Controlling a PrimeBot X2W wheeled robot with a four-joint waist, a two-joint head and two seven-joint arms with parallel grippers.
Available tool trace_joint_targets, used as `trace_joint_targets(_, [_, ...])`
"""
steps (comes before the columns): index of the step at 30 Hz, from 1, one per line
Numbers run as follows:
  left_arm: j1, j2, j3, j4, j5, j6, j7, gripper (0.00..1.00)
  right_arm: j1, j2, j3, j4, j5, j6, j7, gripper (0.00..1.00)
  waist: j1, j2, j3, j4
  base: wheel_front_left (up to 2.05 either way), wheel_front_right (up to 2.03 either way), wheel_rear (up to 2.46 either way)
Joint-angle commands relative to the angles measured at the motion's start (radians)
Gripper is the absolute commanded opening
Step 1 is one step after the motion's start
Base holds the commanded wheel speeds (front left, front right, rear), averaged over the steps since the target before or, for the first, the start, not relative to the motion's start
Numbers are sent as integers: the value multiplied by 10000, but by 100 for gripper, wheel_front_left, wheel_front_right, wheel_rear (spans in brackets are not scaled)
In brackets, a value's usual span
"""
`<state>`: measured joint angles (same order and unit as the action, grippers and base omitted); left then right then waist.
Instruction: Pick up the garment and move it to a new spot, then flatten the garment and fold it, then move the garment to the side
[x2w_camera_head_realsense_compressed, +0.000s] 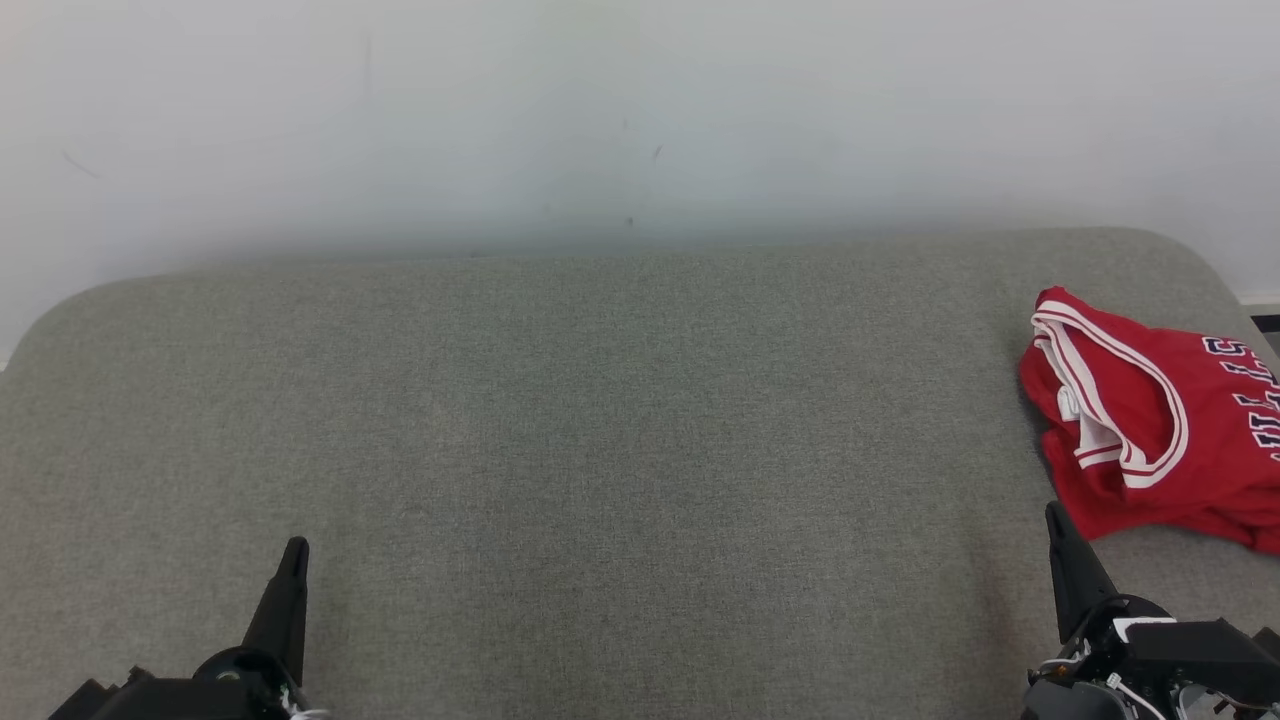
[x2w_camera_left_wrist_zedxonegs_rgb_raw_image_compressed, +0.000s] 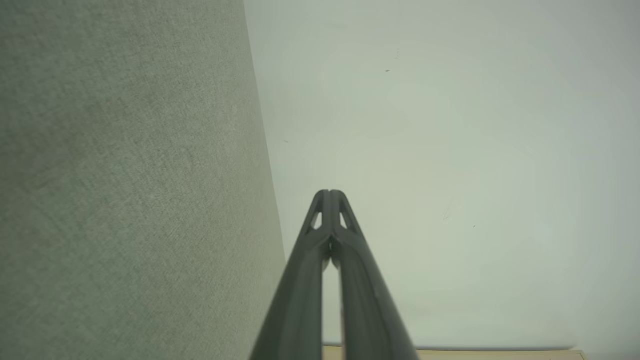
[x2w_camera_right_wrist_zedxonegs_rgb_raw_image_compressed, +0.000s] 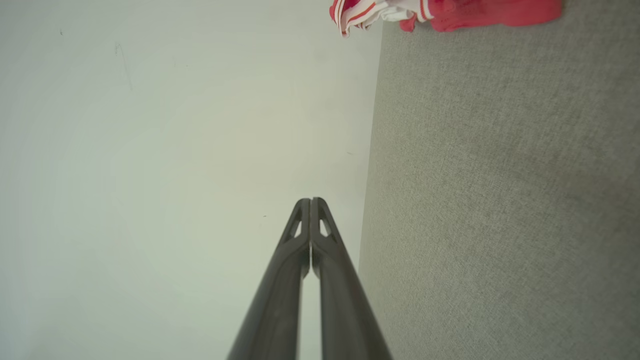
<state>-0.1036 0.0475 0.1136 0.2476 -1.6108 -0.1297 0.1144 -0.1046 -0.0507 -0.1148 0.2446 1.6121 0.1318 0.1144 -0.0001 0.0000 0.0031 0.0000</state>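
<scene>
**Grey padded top, red jersey lying off to my right**

The grey fabric-covered surface (x2w_camera_head_realsense_compressed: 620, 420) runs wide in front of me, backed by a plain white wall (x2w_camera_head_realsense_compressed: 640, 120), and its broad middle offers room to spread a garment flat. The garment (x2w_camera_head_realsense_compressed: 1150, 420), a red jersey with white trim and dark lettering, lies near the surface's right end. It is doubled over on itself in a loose, slightly rumpled bundle, and its right-hand part runs out of the head view. My right claw (x2w_camera_head_realsense_compressed: 1055, 512) sits just beside its near edge without touching it, and my left claw (x2w_camera_head_realsense_compressed: 296, 545) is well apart at the other side. Both claws have their fingers pressed together tip to tip, with nothing between them. Both rest low at the near edge, a parked pose, I judge, that leaves the cloth open to my head camera. A jersey bundled at the side fits two stages: a heap waiting to be carried to the middle, or a folded piece set aside. The folds look too uneven for me to settle which
</scene>
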Motion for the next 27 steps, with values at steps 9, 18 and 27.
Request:
trace_joint_targets(9, [-118, 53, 5, -42, -42, -25, 29, 0, -76, 9, -14, -22, 15, -21, 30, 0, 1, 0, 0, 0, 0, 0, 0])
trace_joint_targets(18, [-118, 53, 5, -41, -42, -17, 29, 0, -76, 9, -15, -22, 15, -21, 30, 0, 1, 0, 0, 0, 0, 0, 0])
trace_joint_targets(27, [-118, 53, 5, -41, -42, -17, 29, 0, -76, 9, -15, -22, 16, -21, 29, 0, 1, 0, 0, 0, 0, 0, 0])
